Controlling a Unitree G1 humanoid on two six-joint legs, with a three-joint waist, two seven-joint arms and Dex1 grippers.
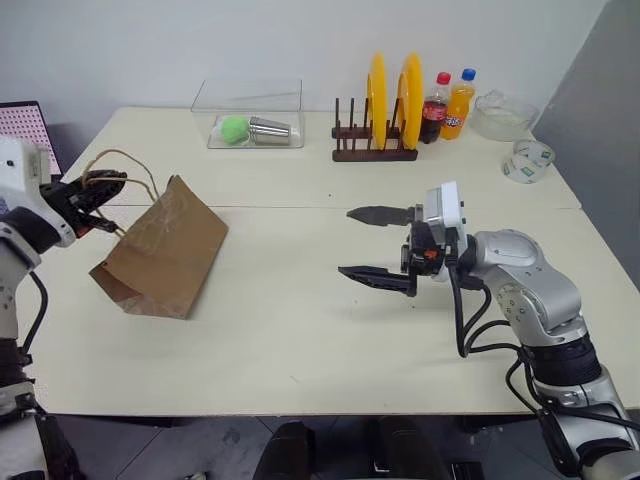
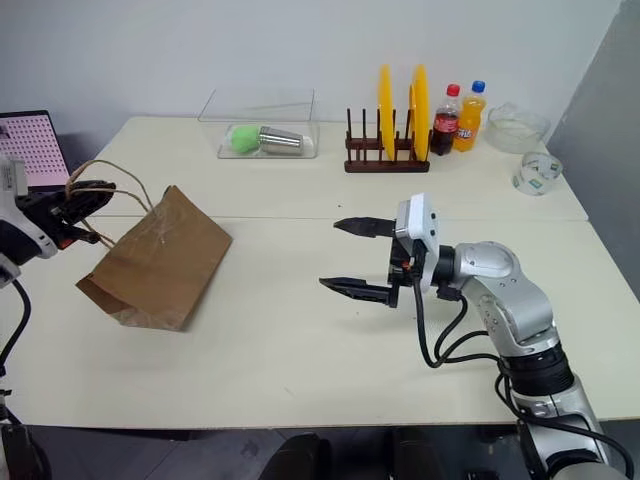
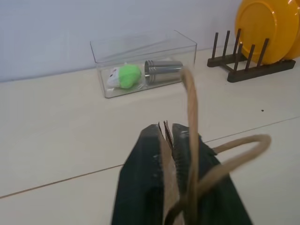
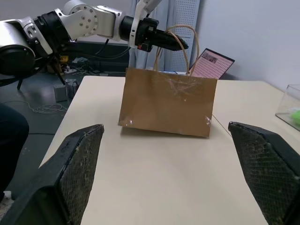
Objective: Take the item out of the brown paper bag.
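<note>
Two grippers are at work: the left gripper point(image 1: 100, 195), at the left edge of the head view, is pinched tight on the looped handles of the brown paper bag point(image 1: 165, 250), which sits tilted on the table point(image 1: 300, 330) with its base toward lower right. The right gripper point(image 1: 378, 245), mid-frame, points at the bag with its fingers spread wide and nothing between them. The item cannot be seen; I judge it is inside the bag. To do this step well, the left should lift the rim steadily so the mouth opens toward the right gripper, without tearing the thin handles. Bare tabletop lies between bag and right gripper. The clear box point(image 1: 250, 125) and plate rack point(image 1: 375, 150) stand well apart, at the upper centre
</note>
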